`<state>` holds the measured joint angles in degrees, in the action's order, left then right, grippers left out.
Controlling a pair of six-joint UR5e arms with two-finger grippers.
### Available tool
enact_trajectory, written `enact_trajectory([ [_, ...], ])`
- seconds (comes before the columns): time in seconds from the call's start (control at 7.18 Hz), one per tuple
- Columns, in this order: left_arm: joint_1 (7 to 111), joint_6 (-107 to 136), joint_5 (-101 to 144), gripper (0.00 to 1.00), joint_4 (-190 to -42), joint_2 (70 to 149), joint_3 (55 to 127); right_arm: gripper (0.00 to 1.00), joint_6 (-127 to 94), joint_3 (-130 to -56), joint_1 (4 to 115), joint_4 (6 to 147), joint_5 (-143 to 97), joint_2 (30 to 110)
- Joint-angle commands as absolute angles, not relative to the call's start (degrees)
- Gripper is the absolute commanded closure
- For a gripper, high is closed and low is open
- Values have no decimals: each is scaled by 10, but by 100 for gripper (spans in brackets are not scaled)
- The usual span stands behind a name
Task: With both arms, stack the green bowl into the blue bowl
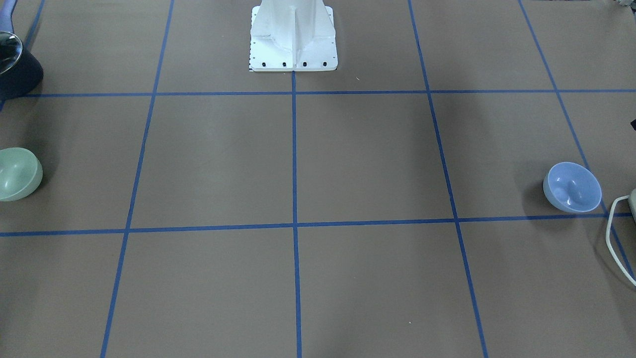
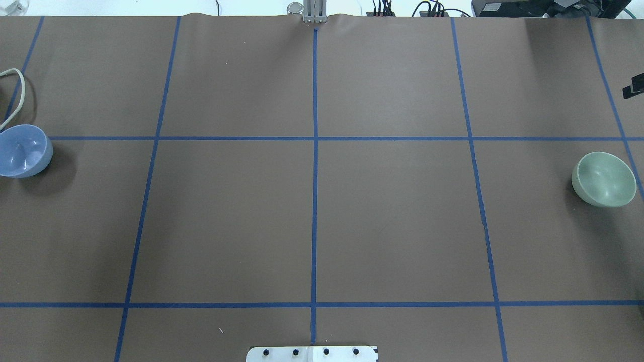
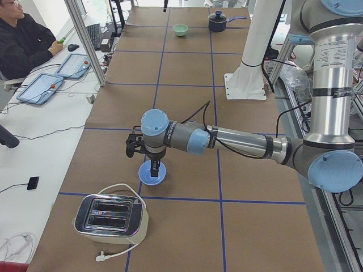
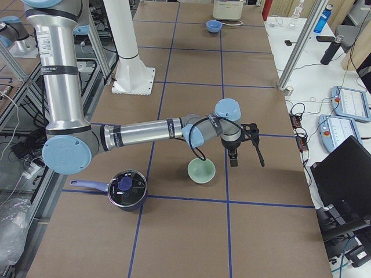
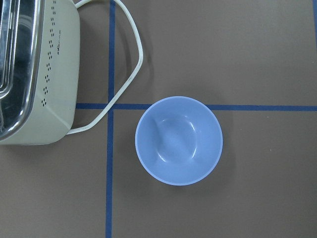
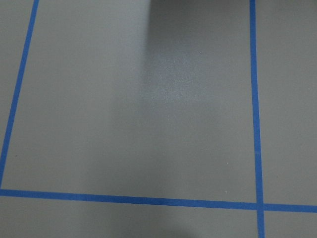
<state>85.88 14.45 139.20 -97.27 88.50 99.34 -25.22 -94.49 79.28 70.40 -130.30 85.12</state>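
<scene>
Nearest the lens at the table's left end, a cream toaster [image 3: 110, 218] was seen, with its white cord [image 5: 131, 59] looped beside it. Just past it the blue bowl [image 5: 179, 140] was set upright and empty on the brown table [image 2: 392, 226], its rim against a blue tape line [image 5: 267, 107], near the toaster but apart from it. The left gripper [image 3: 155, 168] was held over this bowl — whether its claw was wide or narrow could not be told, since it was shown only from the side. At the opposite end the green bowl [image 2: 604, 179] was placed upright and empty, well apart from the blue one, with a dark lidded pot [image 4: 126, 189] near it. The right gripper [image 4: 232, 157] was held just beside the green bowl, above the table — its claw's state likewise could not be told.
</scene>
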Motion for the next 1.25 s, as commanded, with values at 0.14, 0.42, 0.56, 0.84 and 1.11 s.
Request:
enact_trajectory([
  [0.14, 830, 160, 1375, 2, -1034, 925, 903, 0, -247, -942, 792, 707, -1311, 854],
  [0.42, 796, 226, 1342, 2, -1089, 931, 889, 0, -245, -940, 771, 708, -1310, 869],
  [0.56, 791, 241, 1342, 2, -1109, 930, 882, 0, -243, -940, 766, 706, -1310, 880],
  [0.84, 774, 249, 1327, 2, -1114, 931, 879, 0, -223, -945, 764, 701, -1313, 912],
  [1.11, 766, 252, 1324, 2, -1114, 932, 875, 0, -220, -944, 763, 664, -1324, 949],
])
